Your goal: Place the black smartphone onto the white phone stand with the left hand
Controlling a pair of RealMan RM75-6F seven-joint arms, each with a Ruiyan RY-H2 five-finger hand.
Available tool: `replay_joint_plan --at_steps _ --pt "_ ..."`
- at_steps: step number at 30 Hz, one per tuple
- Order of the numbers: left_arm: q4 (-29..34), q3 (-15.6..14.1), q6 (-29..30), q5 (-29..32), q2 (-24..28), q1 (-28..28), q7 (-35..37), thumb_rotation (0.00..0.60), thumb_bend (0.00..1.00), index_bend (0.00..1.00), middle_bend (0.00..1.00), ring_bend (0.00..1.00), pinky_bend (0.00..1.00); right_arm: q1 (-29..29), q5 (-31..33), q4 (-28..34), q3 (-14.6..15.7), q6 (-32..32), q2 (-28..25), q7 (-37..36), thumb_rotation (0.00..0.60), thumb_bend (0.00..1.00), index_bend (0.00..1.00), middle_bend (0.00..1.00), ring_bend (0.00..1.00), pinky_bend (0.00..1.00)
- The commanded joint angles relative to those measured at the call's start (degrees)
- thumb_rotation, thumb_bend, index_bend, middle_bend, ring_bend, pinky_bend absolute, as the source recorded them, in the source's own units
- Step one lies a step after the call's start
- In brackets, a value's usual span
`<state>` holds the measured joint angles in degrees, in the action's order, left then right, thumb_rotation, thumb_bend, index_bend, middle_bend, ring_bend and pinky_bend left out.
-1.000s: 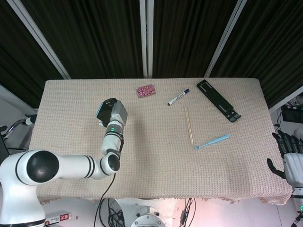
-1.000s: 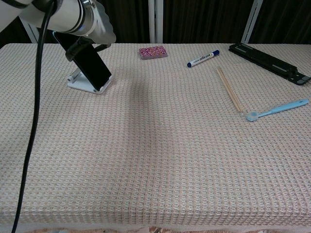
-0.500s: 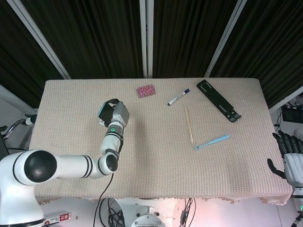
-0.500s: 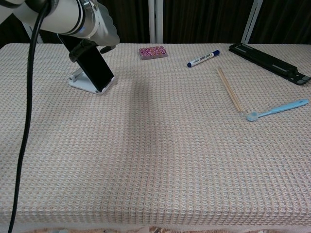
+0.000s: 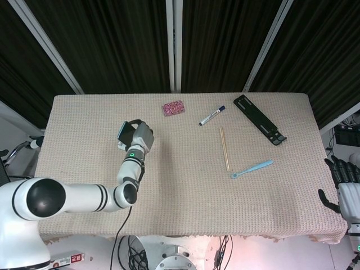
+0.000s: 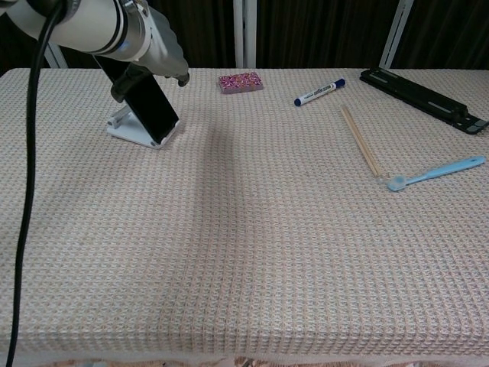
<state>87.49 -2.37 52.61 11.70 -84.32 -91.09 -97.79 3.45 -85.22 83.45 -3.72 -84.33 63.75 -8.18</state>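
I am holding my left robot hand [image 5: 140,136] over the black smartphone [image 6: 148,108], which is leaning tilted on the white phone stand [image 6: 130,130] near the far left of the surface [image 6: 252,252]. In the chest view the phone's lower edge is sitting at the stand's front lip, so I am judging the placing itself as essentially done. My fingers [image 6: 124,82] are opening away from the phone's upper end, but I cannot tell whether they are still touching it, because my wrist is hiding the contact. What I am judging as left is to let go fully and lift clear without tipping the phone off the stand. My right robot hand [image 5: 344,190] is hanging beside the surface's right edge, fingers loosely spread and carrying nothing.
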Motion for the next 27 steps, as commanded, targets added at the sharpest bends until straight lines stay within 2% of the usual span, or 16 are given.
replay_joint_plan --at_steps 1,5,14,27 --pt "0.2 -0.2 -0.1 0.3 0.3 -0.2 0.5 0.600 0.30 0.07 0.12 0.15 0.32 0.0 0.0 0.1 0.0 0.0 0.0 0.1 0.600 0.30 0.00 0.00 0.00 0.00" --pt "0.4 -0.3 -0.5 0.8 0.8 -0.5 1.4 0.600 0.24 0.07 0.12 0.15 0.31 0.1 -0.1 0.5 0.0 0.1 -0.2 0.4 0.600 0.30 0.00 0.00 0.00 0.00" --pt "1.3 -1.4 -1.7 1.9 2.1 -1.1 3.0 0.600 0.17 0.05 0.09 0.11 0.27 0.0 -0.1 0.9 0.0 -0.1 -0.2 0.9 0.600 0.30 0.00 0.00 0.00 0.00" --pt "2.8 -3.1 -2.1 -2.9 3.8 -0.7 7.5 0.600 0.16 0.03 0.03 0.05 0.23 -0.2 -0.3 1.6 0.0 -0.5 -0.4 1.6 0.600 0.30 0.00 0.00 0.00 0.00"
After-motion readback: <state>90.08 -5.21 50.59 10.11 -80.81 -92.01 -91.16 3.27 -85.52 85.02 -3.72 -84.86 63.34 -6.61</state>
